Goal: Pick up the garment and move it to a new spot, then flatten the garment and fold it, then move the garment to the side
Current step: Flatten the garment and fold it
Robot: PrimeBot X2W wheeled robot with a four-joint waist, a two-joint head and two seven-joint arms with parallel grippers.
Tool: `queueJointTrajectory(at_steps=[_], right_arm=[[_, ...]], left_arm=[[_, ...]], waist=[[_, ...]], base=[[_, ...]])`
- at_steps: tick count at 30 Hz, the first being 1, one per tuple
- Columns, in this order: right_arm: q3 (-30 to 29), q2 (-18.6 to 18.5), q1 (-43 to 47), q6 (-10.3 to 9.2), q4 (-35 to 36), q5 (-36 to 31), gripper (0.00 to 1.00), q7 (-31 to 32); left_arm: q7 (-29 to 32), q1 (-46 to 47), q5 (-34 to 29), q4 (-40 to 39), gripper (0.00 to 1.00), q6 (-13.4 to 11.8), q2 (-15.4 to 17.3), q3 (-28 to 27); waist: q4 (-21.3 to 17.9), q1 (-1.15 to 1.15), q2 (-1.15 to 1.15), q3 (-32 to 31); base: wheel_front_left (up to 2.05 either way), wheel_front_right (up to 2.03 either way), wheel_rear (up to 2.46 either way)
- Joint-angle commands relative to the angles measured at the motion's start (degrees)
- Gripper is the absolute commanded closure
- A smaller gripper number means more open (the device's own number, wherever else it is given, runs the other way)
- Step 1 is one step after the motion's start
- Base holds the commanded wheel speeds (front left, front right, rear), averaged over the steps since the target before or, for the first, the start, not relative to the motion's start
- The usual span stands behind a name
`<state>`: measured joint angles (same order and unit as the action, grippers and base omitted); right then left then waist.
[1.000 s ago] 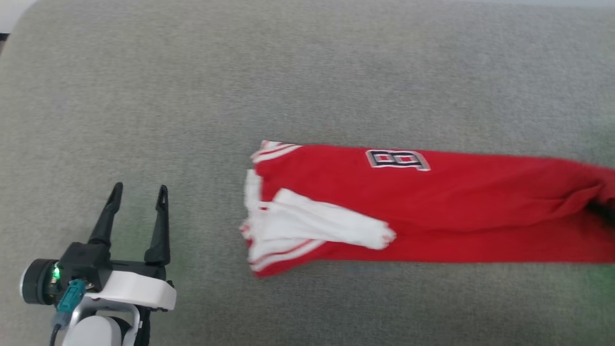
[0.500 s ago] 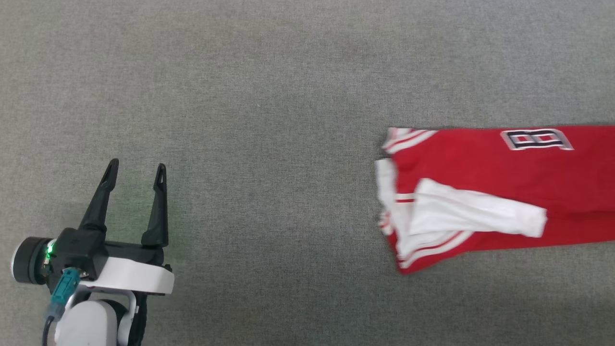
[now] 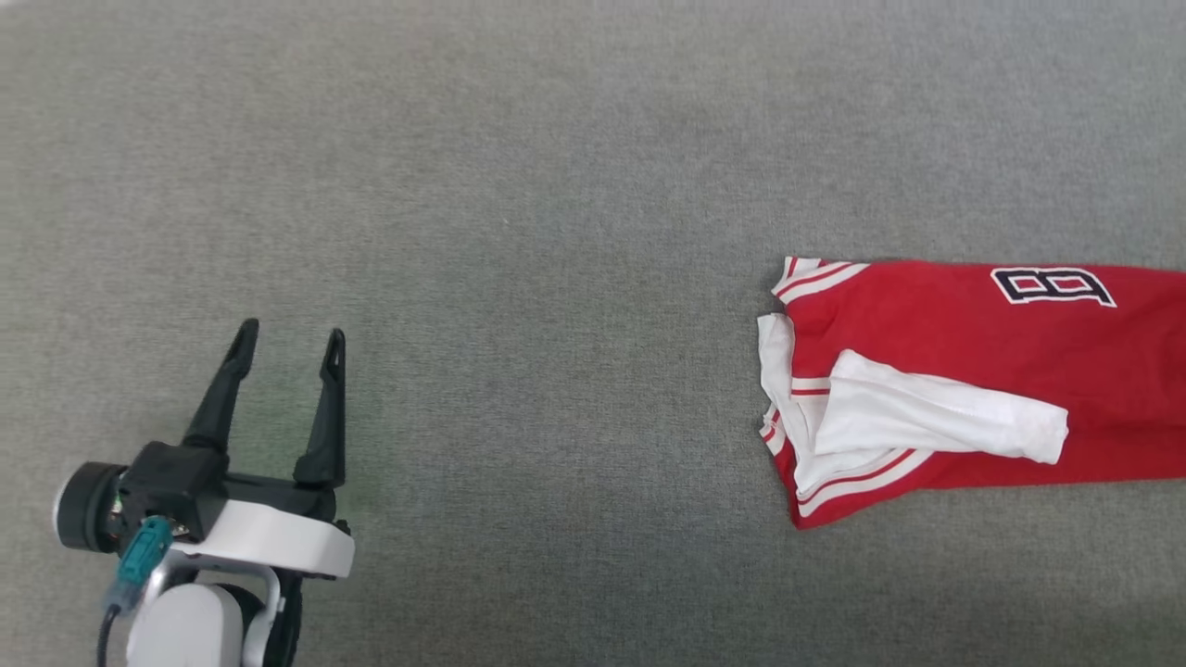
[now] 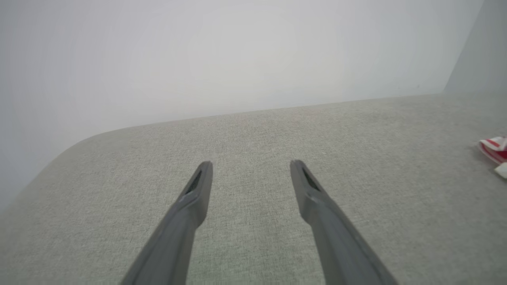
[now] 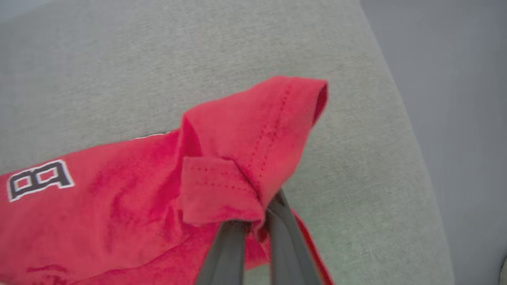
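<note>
The garment (image 3: pixel 936 320), red with a white sleeve folded over it and striped trim, lies stretched along the grey fabric surface (image 3: pixel 556 232) and runs off the right edge of the head view. In the right wrist view my right gripper (image 5: pixel 255 215) is shut on the red hem of the garment (image 5: pixel 119 198), which bunches up over the fingertips and hides them. My left gripper (image 3: pixel 292 331) stands open at the lower left, far from the cloth, with nothing between its fingers. The left wrist view has that left gripper (image 4: pixel 251 164) over bare fabric and a corner of the garment (image 4: pixel 493 148) far right.
The grey surface ends in a rounded edge (image 5: pixel 400 118) just right of the held hem, with darker floor beyond. A pale wall (image 4: pixel 237 59) rises behind the surface's far edge and its rounded left corner.
The garment has slid well to the right, away from my left gripper, pulled by its hem. The head view has shifted a little. My left gripper stays open in place.
</note>
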<state>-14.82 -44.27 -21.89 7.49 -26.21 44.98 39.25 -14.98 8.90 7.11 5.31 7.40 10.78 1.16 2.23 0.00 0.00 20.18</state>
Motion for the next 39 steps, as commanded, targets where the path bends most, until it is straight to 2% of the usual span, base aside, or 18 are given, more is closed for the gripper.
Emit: queueJointTrajectory(at_steps=[1, 11, 18, 27, 39], right_arm=[[1.58, 0.79, 1.14, 0.01, 2.14, 0.72, 1.00, 0.10], [14.97, 4.16, 5.90, 0.01, 21.58, 1.60, 1.00, 3.08], [22.13, 8.14, 5.12, 0.01, 27.40, 0.44, 1.00, 4.16], [30.60, 13.17, 2.35, 0.01, 26.65, -0.87, 1.00, 3.95], [37.61, 14.97, -1.32, 0.01, 19.84, -0.19, 1.00, -0.35]], left_arm=[[-0.27, -0.62, 0.82, 0.30, 0.00, 0.10, -0.33, 0.22], [-0.27, -1.72, 3.25, 2.27, 0.00, 0.02, -0.06, 3.36], [-0.27, -1.84, 3.07, 2.75, 0.00, 0.00, -0.46, 4.48], [-0.27, -1.24, 3.45, 3.05, 0.00, 0.00, -0.06, 4.21], [-0.27, 0.29, 3.03, 4.42, 0.00, 0.00, -0.37, 3.69]], waist=[[0.50, 0.00, 0.00, -0.88], [3.07, 0.00, 0.00, -4.87], [4.72, 0.00, 0.00, -6.00], [6.12, 0.00, 0.00, -5.81], [6.20, 0.00, 0.00, -4.71]], base=[[0.00, 0.00, 0.00], [0.00, 0.00, 0.00], [0.00, 0.00, 0.00], [0.00, 0.00, 0.00], [0.00, 0.00, 0.00]])
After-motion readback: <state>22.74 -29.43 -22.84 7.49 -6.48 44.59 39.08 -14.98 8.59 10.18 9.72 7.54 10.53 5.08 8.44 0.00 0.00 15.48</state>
